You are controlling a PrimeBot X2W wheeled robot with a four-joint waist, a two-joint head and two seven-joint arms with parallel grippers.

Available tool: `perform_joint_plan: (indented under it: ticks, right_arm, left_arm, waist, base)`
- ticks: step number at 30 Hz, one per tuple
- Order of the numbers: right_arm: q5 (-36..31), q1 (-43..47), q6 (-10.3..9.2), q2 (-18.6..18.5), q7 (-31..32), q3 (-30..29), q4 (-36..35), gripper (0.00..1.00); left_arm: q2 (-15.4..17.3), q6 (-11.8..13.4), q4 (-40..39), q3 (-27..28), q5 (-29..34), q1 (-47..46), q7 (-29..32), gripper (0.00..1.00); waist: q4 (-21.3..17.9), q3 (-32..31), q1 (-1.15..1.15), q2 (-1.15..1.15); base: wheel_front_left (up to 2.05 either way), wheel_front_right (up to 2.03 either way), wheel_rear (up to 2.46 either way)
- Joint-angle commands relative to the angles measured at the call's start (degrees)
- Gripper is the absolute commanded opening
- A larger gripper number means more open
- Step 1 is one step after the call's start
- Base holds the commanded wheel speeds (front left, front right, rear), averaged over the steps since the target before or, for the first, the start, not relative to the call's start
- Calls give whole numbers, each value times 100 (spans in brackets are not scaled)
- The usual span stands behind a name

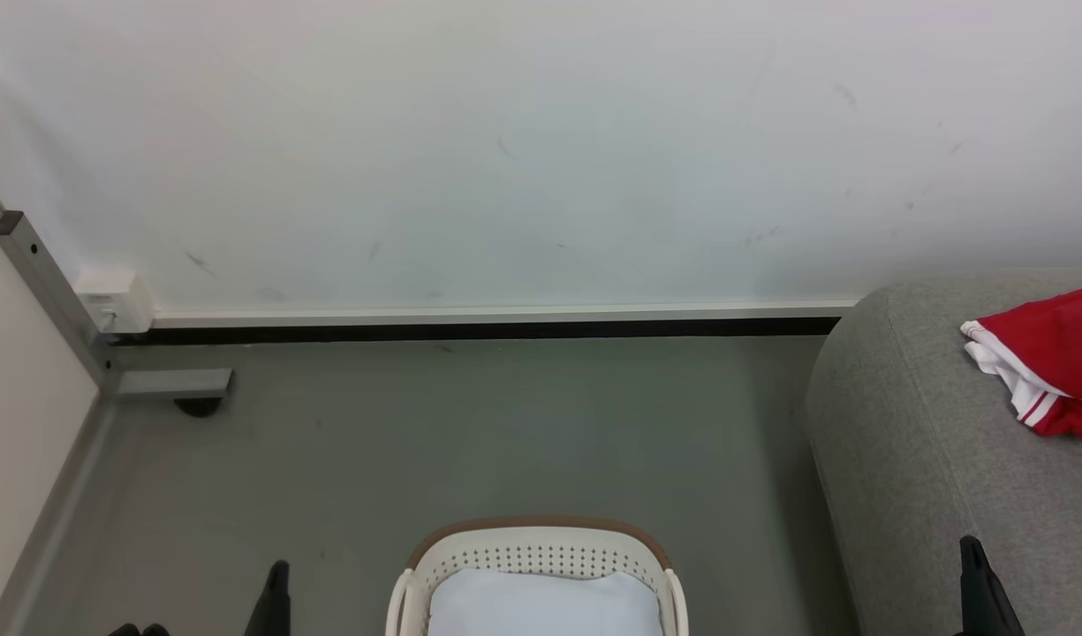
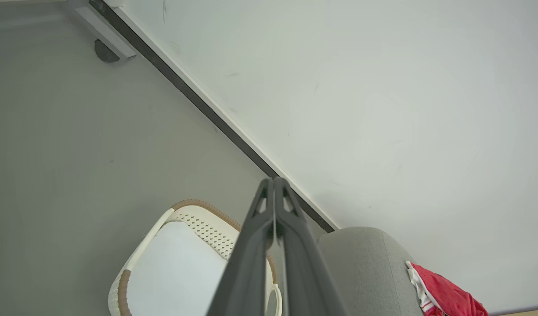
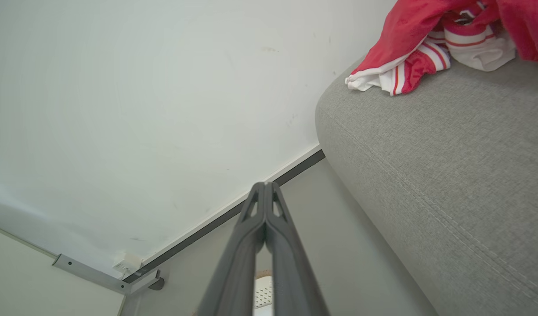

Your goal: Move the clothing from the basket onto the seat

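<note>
The red and white clothing [image 1: 1048, 353] lies bunched on the grey seat [image 1: 911, 459] at the right, and also appears in the wrist views [image 2: 444, 298] [image 3: 422, 39]. The white basket [image 1: 541, 530] with its brown rim stands on the floor at the bottom centre, holding a pale bluish-white pad [image 1: 541, 605]; no red garment shows in it. My left gripper [image 1: 278, 574] is low beside the basket's left side, its fingers pressed together and empty [image 2: 274, 182]. My right gripper [image 1: 969, 552] hovers over the seat's front part, likewise shut and empty [image 3: 265, 186].
A white wall [image 1: 541, 159] with a dark baseboard [image 1: 488, 330] closes the far side. A grey metal post [image 1: 46, 291] with a foot [image 1: 174, 384] and a small white box [image 1: 112, 302] stands at the left. Grey floor [image 1: 470, 442] lies between basket and wall.
</note>
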Motion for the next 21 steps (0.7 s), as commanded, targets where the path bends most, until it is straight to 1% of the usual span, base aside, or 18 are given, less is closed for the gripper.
perform_joint_plan:
  ticks: [1,21]
  right_arm:
    - [176,-167,-4,-64,33,-32,-105,0]
    - [1648,-295,-7,-80,386,-93,-209,0]
  left_arm:
    - [6,-37,-92,47,-145,-146,23,0]
    - [-36,-161,-175,259,-1391,-300,383,0]
  waist:
    - [3,3,0,0]
    - [46,73,0,0]
  base:
    - [0,0,0]
    - [0,0,0]
